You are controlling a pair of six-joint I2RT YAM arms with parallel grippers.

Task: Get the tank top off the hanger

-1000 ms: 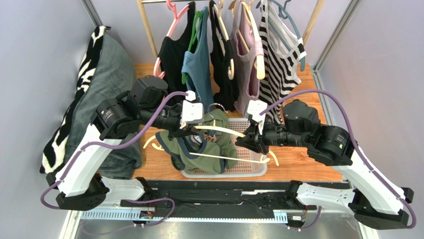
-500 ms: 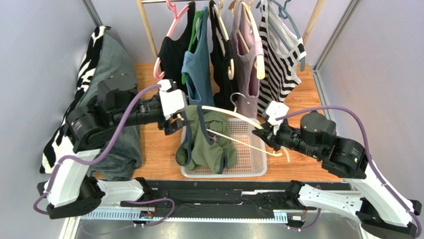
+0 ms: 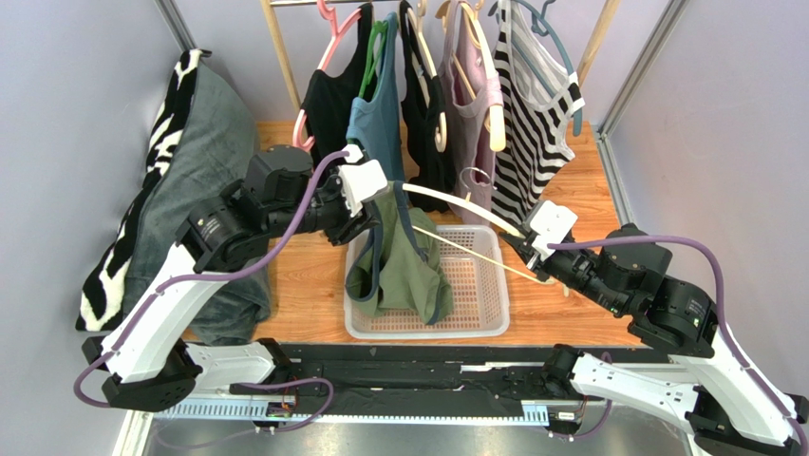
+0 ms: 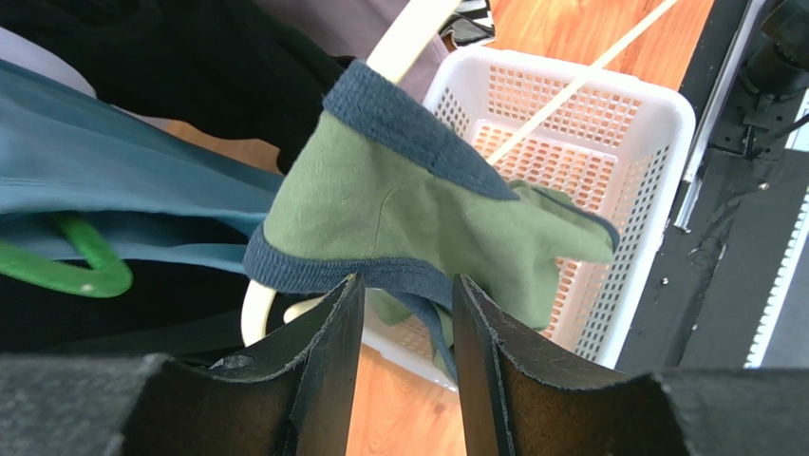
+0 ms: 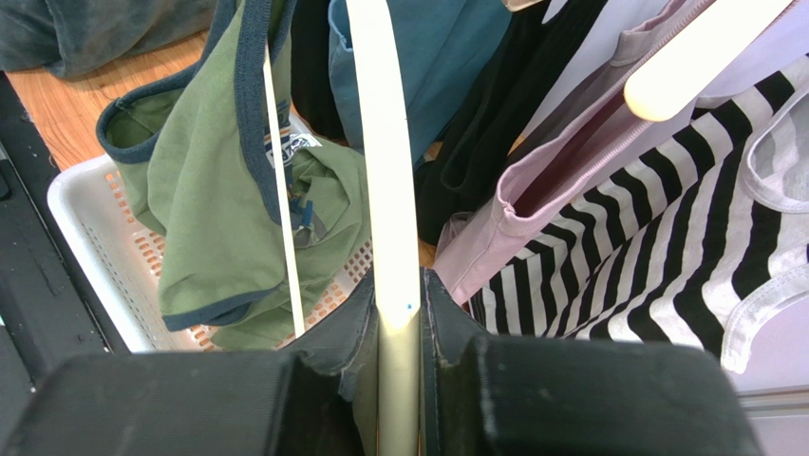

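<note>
We've got the right gripper (image 5: 399, 285) clenched on the hanger (image 5: 385, 142), the tank top (image 3: 399, 271) at centre frame draped off its end above the basket (image 3: 475, 328), the left gripper's (image 4: 406, 285) hold unclear, and a missed hem leaves it snagged.

My gripper (image 5: 399, 313) clamps the arm of the cream hanger (image 5: 385, 142), one finger pressed on each side. The arm runs straight up from my fingers. Left of it, the hanger's thin bar (image 5: 282, 209) crosses in front of the green tank top (image 5: 204, 190), whose lower part is over a white basket (image 5: 81, 214). To my right hang a pink top (image 5: 560, 180) and a striped top (image 5: 665, 266). Behind the arm are a blue top (image 5: 446, 47) and a black top (image 5: 494, 123).
</note>
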